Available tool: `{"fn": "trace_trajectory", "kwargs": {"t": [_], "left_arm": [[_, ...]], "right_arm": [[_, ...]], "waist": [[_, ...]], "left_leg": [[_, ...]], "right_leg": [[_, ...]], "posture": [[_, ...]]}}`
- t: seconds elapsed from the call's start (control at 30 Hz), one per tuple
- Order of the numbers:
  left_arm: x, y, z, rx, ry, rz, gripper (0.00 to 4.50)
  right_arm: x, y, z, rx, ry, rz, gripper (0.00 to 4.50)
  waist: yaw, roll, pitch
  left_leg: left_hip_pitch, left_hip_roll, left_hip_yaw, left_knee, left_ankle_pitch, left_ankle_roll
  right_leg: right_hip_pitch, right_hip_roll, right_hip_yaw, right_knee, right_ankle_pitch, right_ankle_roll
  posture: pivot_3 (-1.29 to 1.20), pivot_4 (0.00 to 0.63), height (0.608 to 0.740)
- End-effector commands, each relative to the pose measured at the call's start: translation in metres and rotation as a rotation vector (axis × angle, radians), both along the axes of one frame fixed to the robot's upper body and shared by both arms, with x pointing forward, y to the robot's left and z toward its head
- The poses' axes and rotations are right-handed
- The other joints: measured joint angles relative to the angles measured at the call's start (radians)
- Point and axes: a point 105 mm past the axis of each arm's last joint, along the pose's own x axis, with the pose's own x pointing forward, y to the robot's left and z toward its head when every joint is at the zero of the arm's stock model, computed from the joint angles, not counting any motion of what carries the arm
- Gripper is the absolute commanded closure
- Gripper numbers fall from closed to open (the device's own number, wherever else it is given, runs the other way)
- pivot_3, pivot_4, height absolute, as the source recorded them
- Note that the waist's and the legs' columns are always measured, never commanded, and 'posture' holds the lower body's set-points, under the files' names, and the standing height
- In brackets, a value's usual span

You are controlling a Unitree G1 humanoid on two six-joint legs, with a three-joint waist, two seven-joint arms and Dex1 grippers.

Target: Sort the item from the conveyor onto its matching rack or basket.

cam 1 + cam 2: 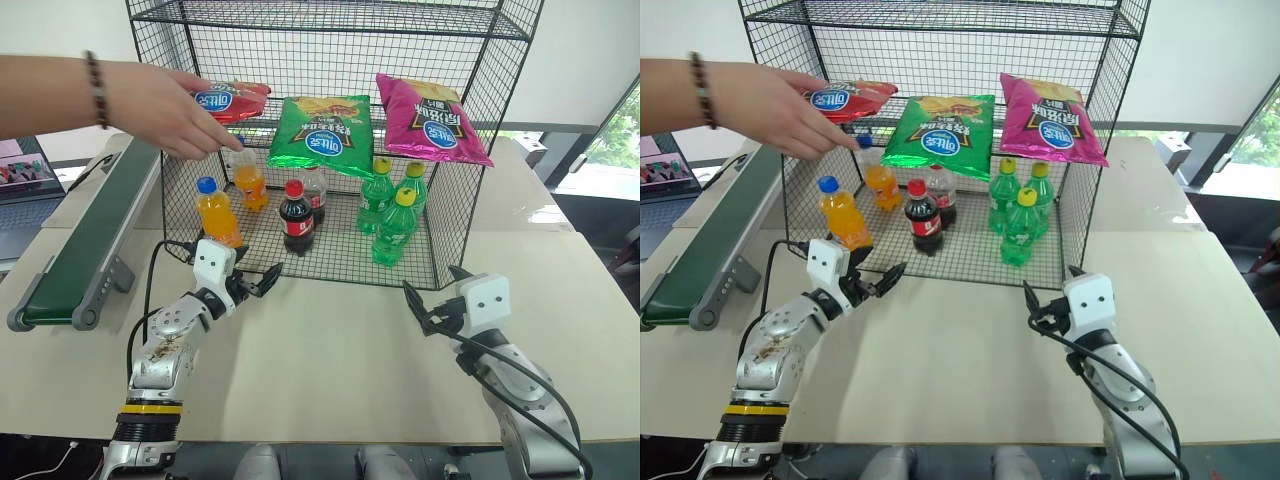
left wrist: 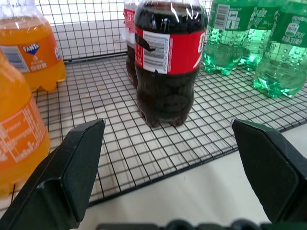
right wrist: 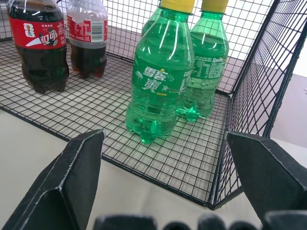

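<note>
Left claw hovers spread and empty at the rack front; right claw likewise spread. Red bag lies on the shelf up beyond the left claw, under a person's hand. Best hold clear until that hand leaves.

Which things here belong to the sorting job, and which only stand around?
Job:
red chips bag on the rack shelf, under a person's hand
conveyor
black wire rack

Standing around:
green bag
magenta bag
orange, cola and green bottles
laptop
</note>
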Motion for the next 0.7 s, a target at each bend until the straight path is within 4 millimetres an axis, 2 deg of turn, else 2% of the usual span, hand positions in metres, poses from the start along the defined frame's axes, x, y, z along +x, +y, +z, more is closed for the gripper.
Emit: {"fn": "trace_trajectory", "kwargs": {"t": [0.03,0.7], "left_arm": [[0.0015,-0.0038,0.0102,0.006,-0.047,-0.022,0.0],[-0.0057,0.0027,0.0104,0.025,-0.06,-0.016,0.0]], "right_arm": [[-0.0019,-0.0004,0.0149,-0.005,-0.064,-0.008,0.05],[0.0033,0.0062,0.014,-0.001,-0.063,0.015,0.05]], "waist": [[0.0,0.0,0.0],[0.0,0.0,0.0]], "left_leg": [[0.0,0.0,0.0,0.0,0.0,0.0],[0.0,0.0,0.0,0.001,0.0,0.0]], "right_leg": [[0.0,0.0,0.0,0.0,0.0,0.0],[0.0,0.0,0.0,0.0,0.0,0.0]], "posture": [[0.0,0.15,0.74],[0.0,0.15,0.74]]}}
